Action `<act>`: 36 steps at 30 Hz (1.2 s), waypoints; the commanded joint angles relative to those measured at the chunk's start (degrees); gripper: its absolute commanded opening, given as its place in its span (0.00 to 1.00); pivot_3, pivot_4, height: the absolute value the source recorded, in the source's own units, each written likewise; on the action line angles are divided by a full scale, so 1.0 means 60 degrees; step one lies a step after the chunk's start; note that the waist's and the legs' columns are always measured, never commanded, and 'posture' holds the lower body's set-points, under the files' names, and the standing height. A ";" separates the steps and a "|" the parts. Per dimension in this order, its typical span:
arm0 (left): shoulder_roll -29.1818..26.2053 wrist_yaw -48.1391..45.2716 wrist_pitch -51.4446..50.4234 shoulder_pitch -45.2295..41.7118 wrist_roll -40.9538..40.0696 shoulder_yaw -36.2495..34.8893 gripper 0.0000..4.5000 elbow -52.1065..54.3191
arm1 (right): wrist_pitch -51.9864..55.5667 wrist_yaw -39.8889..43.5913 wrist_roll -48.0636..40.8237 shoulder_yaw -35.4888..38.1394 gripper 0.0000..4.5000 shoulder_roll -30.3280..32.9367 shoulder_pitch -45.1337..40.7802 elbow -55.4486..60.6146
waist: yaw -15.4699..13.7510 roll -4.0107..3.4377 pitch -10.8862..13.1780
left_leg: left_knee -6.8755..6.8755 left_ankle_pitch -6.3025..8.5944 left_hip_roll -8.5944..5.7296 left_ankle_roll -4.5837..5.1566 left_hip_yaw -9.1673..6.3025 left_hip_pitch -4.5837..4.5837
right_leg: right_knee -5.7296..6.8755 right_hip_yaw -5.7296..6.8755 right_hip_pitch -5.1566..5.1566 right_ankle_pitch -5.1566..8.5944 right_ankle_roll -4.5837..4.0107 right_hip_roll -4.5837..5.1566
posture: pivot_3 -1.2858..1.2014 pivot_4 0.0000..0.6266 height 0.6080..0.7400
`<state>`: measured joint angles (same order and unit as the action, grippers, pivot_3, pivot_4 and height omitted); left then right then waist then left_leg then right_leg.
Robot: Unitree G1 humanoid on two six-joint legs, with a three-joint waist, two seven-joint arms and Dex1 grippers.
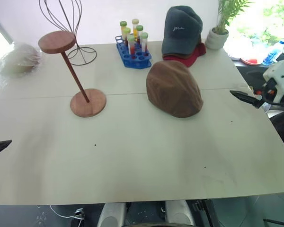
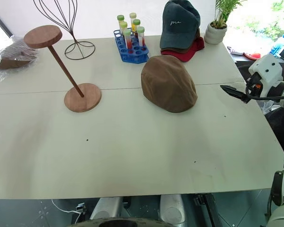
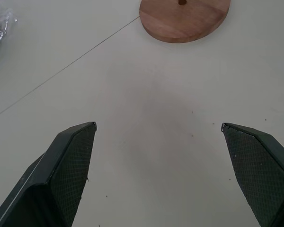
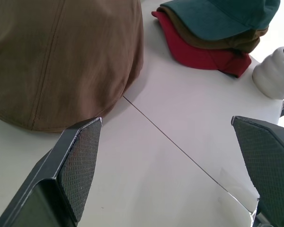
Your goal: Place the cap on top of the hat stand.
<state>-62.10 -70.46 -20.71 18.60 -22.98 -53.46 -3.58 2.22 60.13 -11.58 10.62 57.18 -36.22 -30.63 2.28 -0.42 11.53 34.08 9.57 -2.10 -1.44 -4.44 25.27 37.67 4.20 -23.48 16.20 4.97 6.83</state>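
Cap (image 1: 174, 88) lies mid-table toward far right, hat stand (image 1: 75, 71) toward far left; near half bare; left gripper (image 3: 158, 170) and right gripper (image 4: 168, 165) both wide, empty, at side edges

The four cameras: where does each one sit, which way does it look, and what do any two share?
Left and right eye views: on the head, looking forward and down at the table, brown flat cap and wooden hat stand; right gripper at the edge.
Left wrist view: along the open left gripper toward the stand's base.
Right wrist view: along the open right gripper toward the cap, shared with the eye views.
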 commanded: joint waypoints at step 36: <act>-0.0997 -0.0386 -0.3739 -0.6065 -0.4066 0.4944 0.98 0.3103 | 0.0253 0.0345 0.0590 -0.1295 1.00 -0.0310 0.0624 0.4903 | -0.0009 0.0016 0.0003 | 0.0040 -0.0004 0.0006 0.0005 0.0043 -0.0043 | 0.0047 -0.0067 0.0021 -0.0043 0.0038 -0.0029 | 0.52 0.24 0.91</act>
<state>-67.48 -71.93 -43.55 -15.98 -46.86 -26.18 14.67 4.85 63.49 -9.69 3.63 55.34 -32.84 -4.47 2.23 -0.33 11.54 34.34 9.55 -2.08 -1.41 -4.17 25.00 38.00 3.78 -23.36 15.94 5.20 6.65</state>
